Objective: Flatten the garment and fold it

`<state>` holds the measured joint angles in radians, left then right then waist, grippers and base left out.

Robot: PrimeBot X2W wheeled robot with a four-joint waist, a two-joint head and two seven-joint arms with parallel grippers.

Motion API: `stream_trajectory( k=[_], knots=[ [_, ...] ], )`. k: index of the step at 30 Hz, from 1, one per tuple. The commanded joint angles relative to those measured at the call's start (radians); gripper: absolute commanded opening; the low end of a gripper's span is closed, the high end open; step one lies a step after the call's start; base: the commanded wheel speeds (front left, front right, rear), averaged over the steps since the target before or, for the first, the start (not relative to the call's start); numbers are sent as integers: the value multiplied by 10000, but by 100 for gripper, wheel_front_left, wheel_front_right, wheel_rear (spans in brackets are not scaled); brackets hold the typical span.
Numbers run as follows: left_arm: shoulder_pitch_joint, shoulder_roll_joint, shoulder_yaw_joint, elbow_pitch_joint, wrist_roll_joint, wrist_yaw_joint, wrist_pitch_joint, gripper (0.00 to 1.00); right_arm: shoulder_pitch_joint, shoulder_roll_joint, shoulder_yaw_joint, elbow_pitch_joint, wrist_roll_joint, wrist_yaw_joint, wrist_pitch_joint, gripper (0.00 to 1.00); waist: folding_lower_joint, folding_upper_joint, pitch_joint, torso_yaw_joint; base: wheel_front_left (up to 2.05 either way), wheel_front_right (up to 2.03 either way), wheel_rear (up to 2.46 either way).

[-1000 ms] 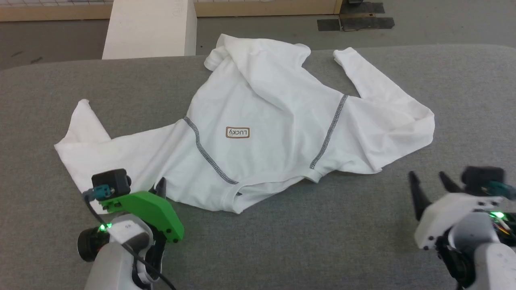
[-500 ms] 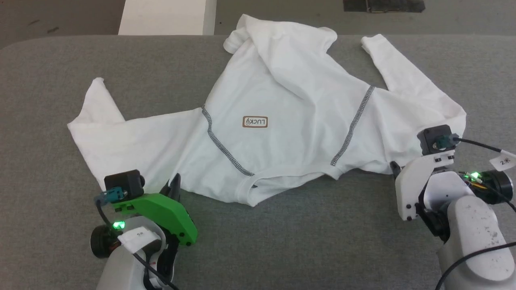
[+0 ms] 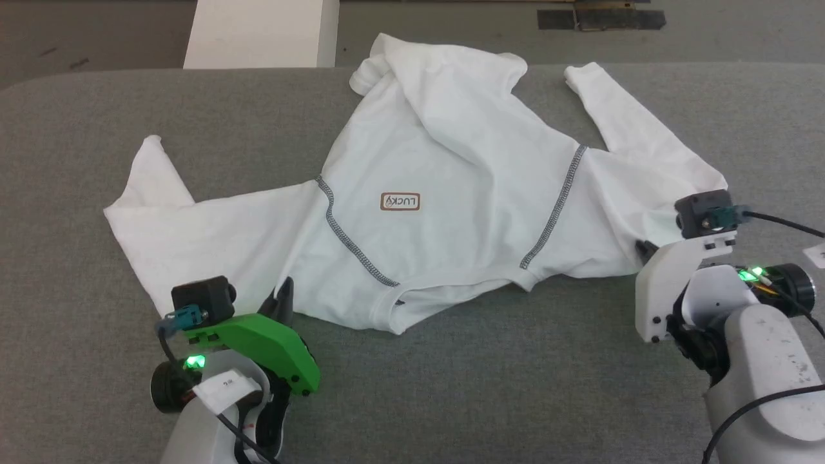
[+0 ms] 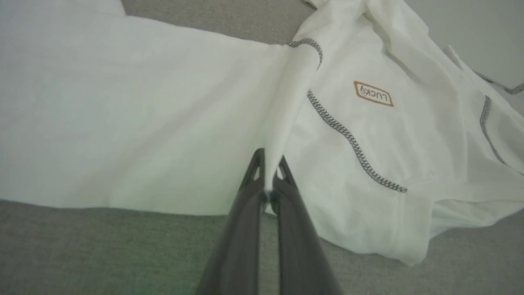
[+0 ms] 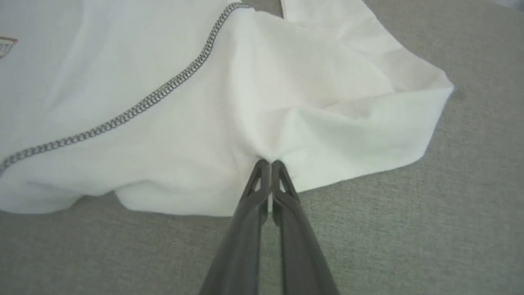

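left end effector [image 4: 268,163] — clamped on garment [image 3: 451,161] | right end effector [image 5: 269,164] — clamped on garment

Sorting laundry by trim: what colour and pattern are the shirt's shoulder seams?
Grey-black zigzag stitching on the white shirt, clearest in the left wrist view.

I count one thin white long-sleeved shirt [image 3: 451,161]. It has two sleeves, a left sleeve [image 3: 193,232] and a right sleeve [image 3: 619,129], and two grey-black zigzag stitched seams, a left seam [image 3: 348,241] and a right seam [image 3: 554,209]. It carries one small brown-bordered "LUCKY" patch [image 3: 400,202]. I have two claws: one left claw [image 3: 283,290] in a green housing and one right claw [image 3: 641,248] in a white housing, each with two long dark fingers [image 4: 241,237]. There is one grey fabric-covered worktop [image 3: 483,386] and one white rectangular box [image 3: 258,32].
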<state>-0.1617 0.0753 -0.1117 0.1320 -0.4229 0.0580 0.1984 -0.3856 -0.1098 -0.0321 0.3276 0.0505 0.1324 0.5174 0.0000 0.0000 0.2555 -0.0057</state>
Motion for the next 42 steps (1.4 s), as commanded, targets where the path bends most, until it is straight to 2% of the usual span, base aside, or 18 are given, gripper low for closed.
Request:
stream_trajectory(
  k=[1, 7, 13, 16, 22, 29, 35, 42],
  knots=[
    [-137, -13, 4, -24, -125, -72, -157, 0, 117, -22, -78, -199, 197, -17, -142, 0, 0, 0, -184, -74, 0, 0, 0],
    [-124, -59, 105, -418, -420, -214, -707, 0, 644, -71, -517, -1581, 1189, -17, -221, 0, 0, 0, -632, -82, 0, 0, 0],
    [417, -43, 512, -1431, -817, -132, -1076, 0, 2033, 125, -1080, -3812, 2532, -17, 327, 0, 0, 0, -1097, -200, 0, 0, 0],
    [534, 76, 650, -2318, -998, -246, -1103, 0, 2470, 337, -1289, -5016, 3559, -17, 623, 0, 0, 0, -1318, -315, 0, 0, 0],
    [-1003, 828, 790, -3827, -1100, -563, -365, 0, 1268, 317, -1598, -6529, 4803, -17, 1301, 0, 0, 0, -1672, -424, 0, 0, 0],
    [-3951, 1752, 878, -3767, -998, -804, 646, 0, -1702, -274, -1635, -6420, 5322, -17, 2457, 0, 0, 0, -2008, -494, 0, 0, 0],
    [-6052, 2229, 818, -3037, -829, -892, 1202, 0, -4048, -494, -1827, -5344, 5377, -17, 3143, 0, 0, 0, -1947, -398, 0, 0, 0],
    [-7895, 2873, 644, -1524, -289, -926, 1725, 0, -6086, -524, -1765, -3961, 5173, -17, 3556, 0, 0, 0, -1316, -313, 0, 0, 0]
  ],
)
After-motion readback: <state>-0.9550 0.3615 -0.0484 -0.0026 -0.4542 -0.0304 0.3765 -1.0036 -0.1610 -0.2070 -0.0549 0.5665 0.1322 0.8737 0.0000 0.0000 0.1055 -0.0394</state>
